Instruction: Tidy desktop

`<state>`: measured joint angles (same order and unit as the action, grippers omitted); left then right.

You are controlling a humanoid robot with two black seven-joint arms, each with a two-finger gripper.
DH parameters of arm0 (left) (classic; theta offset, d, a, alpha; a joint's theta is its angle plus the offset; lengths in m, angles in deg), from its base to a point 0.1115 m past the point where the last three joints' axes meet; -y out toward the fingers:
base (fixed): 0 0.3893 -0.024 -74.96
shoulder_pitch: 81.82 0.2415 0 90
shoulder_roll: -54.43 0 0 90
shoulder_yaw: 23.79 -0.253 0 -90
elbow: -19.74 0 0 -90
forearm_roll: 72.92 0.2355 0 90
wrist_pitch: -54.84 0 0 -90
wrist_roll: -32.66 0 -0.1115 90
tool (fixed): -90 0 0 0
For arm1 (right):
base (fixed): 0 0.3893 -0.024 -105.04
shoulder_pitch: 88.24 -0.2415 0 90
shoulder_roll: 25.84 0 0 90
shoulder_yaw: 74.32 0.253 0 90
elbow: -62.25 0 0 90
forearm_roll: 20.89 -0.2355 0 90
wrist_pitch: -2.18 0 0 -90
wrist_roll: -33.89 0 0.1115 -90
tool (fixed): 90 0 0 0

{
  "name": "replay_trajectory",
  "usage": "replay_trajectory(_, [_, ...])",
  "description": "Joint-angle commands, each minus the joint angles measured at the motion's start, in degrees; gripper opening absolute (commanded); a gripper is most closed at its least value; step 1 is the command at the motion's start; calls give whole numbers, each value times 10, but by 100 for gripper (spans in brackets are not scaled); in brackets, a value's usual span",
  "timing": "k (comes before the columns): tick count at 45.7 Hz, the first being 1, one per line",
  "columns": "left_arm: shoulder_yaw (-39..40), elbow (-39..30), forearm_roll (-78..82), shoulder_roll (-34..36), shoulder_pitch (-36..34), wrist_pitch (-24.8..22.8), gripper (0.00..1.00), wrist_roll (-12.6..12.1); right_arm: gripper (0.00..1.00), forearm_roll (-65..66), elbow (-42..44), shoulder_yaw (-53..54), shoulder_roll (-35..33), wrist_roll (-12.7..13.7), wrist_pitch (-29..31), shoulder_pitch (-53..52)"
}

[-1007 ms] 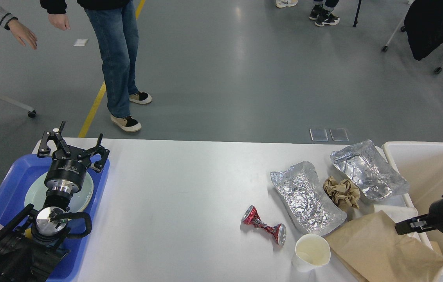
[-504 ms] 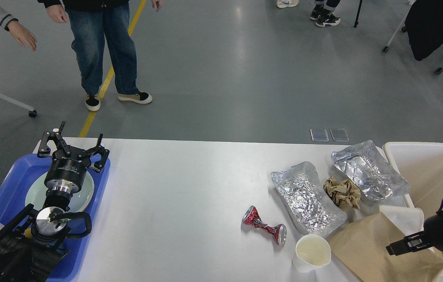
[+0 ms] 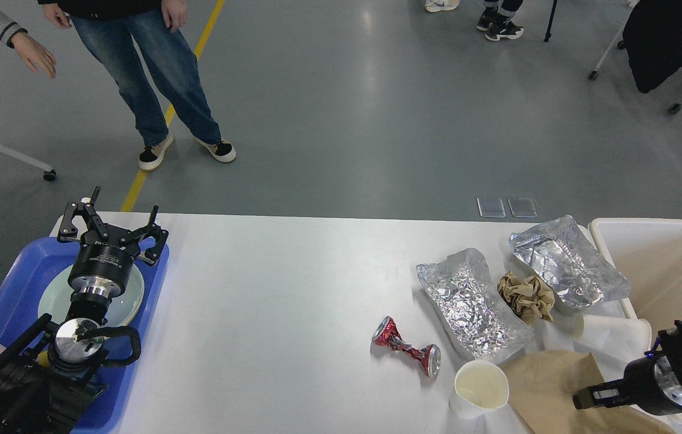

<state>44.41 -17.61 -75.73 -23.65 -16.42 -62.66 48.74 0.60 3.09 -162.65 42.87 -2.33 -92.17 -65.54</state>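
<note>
Grey workshop floor stretched behind the desktop [image 3: 269, 283], a broad white slab filling the near half of the room; it looked rigid and smooth, so litter would likely slide on it and had to be lifted, not dragged. Rubbish clustered at its right end: a crushed red can [image 3: 407, 348], two foil bags [image 3: 473, 304], a brown paper wad [image 3: 525, 296], a paper cup [image 3: 481, 389] and a brown paper sheet [image 3: 549, 386], all seemingly light and easily dented. Beside them stood a cream bin [image 3: 654, 232]. The right gripper [image 3: 585, 401] hung over the paper sheet; whether its fingers were apart I could not tell. The left gripper [image 3: 112, 226] was spread wide above a plate [image 3: 130, 301] in the blue tray [image 3: 9, 283].
</note>
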Motion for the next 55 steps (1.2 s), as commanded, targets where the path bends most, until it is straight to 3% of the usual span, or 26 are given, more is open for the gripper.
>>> replay_trajectory(1, [0, 0, 0, -1, 0, 0, 96, 0, 0, 0, -8, 0, -1, 15, 6, 2])
replay_trajectory(8, [0, 0, 0, -1, 0, 0, 96, 0, 0, -5, -17, 9, -5, 24, 6, -8])
replay_trajectory(15, [0, 0, 0, 0, 0, 0, 96, 0, 0, -38, -45, 25, -7, 96, 10, -13])
replay_trajectory(18, [0, 0, 0, -1, 0, 0, 96, 0, 0, -39, -56, 27, -7, 111, 10, -15])
replay_trajectory(30, [0, 0, 0, 0, 0, 0, 96, 0, 0, -42, -84, 42, -25, 116, 38, -48])
replay_trajectory(41, [0, 0, 0, -1, 0, 0, 96, 0, 0, -36, -198, 44, -96, 114, 57, -151])
replay_trajectory(55, [0, 0, 0, -1, 0, 0, 96, 0, 0, -36, -258, -13, -143, 115, 191, -362])
